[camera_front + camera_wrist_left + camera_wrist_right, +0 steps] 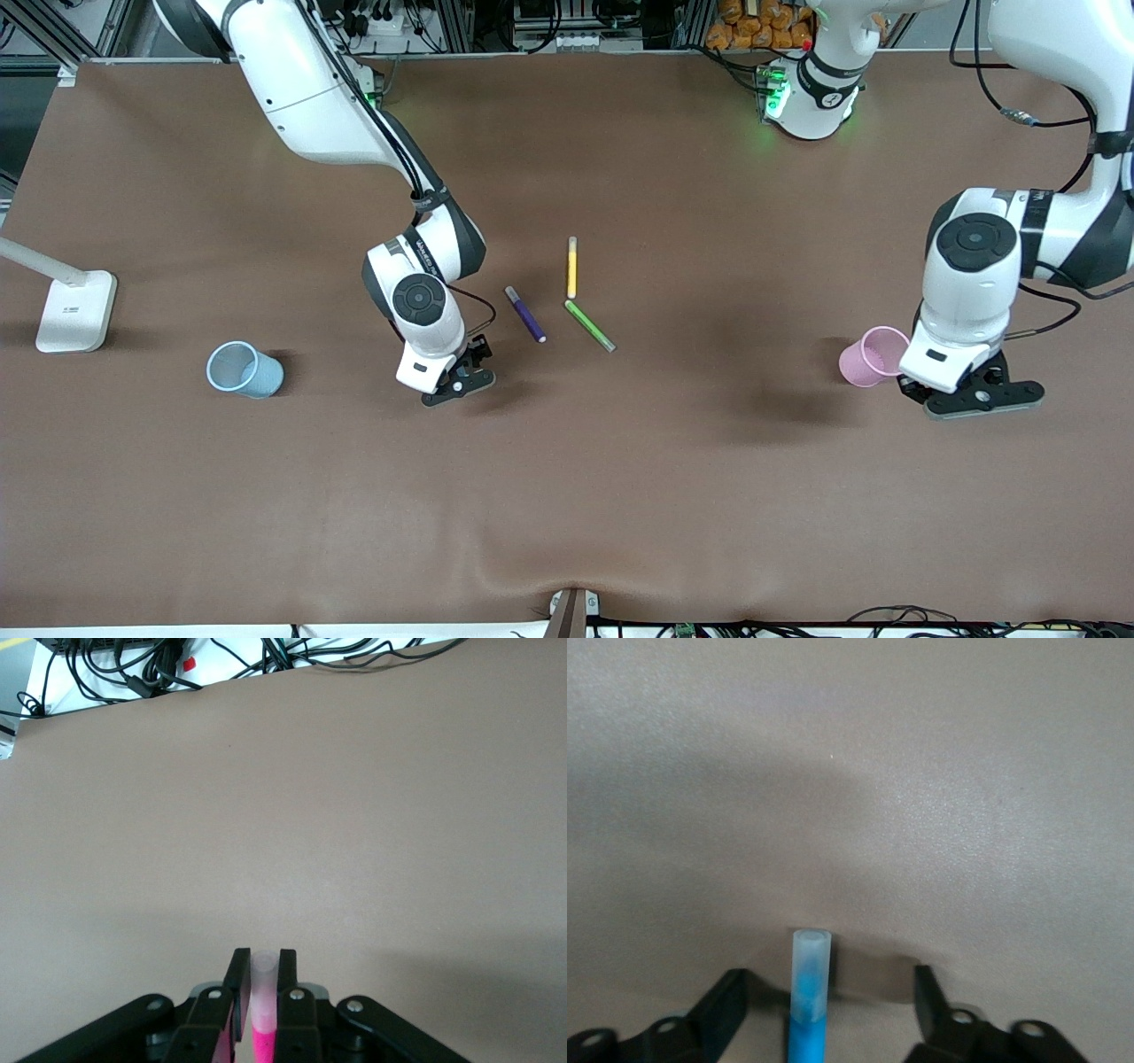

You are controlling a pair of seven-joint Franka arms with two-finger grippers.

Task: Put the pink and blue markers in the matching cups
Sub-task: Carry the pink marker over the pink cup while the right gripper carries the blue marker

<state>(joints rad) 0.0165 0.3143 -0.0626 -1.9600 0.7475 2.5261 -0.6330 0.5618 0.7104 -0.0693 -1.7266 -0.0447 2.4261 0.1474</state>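
Left gripper (260, 992) clamps the pink marker (262, 1014), hovering just beside the pink cup (870, 355). Right gripper (828, 1010), fingers spread, blue marker (809, 992) between them; blue cup (241, 369) well apart. No legible writing.

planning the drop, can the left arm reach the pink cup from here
Probably yes: the left gripper, jaws shut on the pink marker, hangs right beside the pink cup, with nothing between them.
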